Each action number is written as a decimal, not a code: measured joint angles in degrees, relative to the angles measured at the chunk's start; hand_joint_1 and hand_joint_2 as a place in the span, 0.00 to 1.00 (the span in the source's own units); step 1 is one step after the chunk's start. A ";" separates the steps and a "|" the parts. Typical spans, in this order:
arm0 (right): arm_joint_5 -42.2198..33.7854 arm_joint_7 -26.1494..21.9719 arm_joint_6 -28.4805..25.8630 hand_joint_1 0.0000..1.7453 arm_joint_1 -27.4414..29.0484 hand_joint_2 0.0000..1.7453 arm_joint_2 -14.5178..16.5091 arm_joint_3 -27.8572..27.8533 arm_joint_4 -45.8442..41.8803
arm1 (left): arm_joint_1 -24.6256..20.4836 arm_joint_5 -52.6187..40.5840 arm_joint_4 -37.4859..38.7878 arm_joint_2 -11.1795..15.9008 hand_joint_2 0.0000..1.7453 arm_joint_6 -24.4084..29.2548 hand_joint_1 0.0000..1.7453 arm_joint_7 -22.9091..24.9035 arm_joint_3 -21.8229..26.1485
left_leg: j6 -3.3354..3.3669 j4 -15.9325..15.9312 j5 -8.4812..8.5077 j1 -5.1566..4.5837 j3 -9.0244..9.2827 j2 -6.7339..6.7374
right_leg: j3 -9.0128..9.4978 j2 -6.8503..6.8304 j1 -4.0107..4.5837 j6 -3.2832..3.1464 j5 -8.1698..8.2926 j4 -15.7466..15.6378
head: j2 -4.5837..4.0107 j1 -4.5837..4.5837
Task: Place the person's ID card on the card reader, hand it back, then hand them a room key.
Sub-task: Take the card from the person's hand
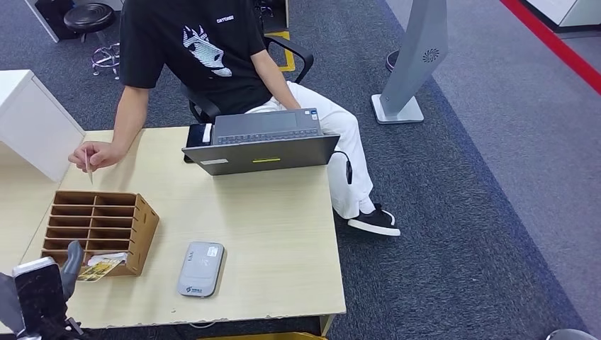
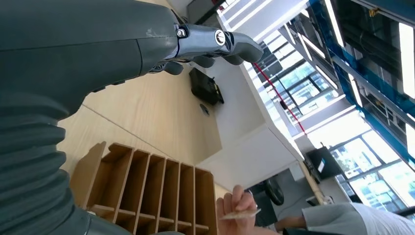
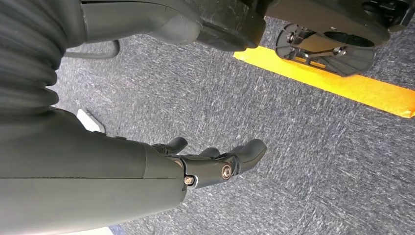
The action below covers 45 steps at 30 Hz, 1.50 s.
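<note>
The ID card (image 1: 88,164) was pinched upright in the person's hand (image 1: 94,154), which was held above the far left edge of the table (image 1: 276,241), beyond the wooden slotted organizer (image 1: 99,230). From the robot's left hand (image 1: 44,292), low at the near left corner of the table, the card lay straight ahead and across the organizer, so any reach for it would have to pass over or around that box. The card's long axis stood roughly vertical, one thin edge turned toward the robot. The left hand was plainly the nearer; its fingers (image 2: 230,41) were loosely extended and somewhat apart, holding nothing. The right hand (image 3: 215,164) hung beside the body over grey carpet, fingers slightly curled and empty, well away from the table.

The card reader (image 1: 201,268) lay flat near the front edge of the table, just right of the organizer and close to the left hand. A room key card (image 1: 99,269) seemed to lie in the organizer's nearest slot, its far end hidden inside. The ID card's face could not be read, and much of the left hand was cut off by the head view's lower edge.
</note>
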 joint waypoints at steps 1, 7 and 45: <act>-0.23 0.00 0.00 0.00 0.02 1.00 0.00 0.04 0.01 | -0.06 0.03 0.00 0.32 1.00 -0.46 0.00 0.04 -0.55 | 0.00 0.00 0.00 0.00 0.00 0.00 | 0.00 0.00 0.00 0.00 0.00 0.00 | 0.01 0.00; -0.89 -0.09 -0.01 0.00 0.02 1.00 0.00 0.38 0.16 | -0.20 0.34 0.00 1.72 1.00 -2.38 0.00 0.10 -2.71 | 0.00 0.00 0.00 0.00 0.01 0.01 | 0.00 0.00 0.00 -0.01 0.01 0.00 | 0.00 0.01; -2.79 -0.79 -0.24 0.00 -1.64 1.00 -1.96 0.80 4.84 | 4.26 -5.82 -5.70 23.82 1.00 -32.09 0.00 11.76 -12.52 | -0.03 0.00 0.01 0.04 -0.02 0.02 | -0.03 0.05 0.04 -0.05 0.00 0.02 | 0.00 0.01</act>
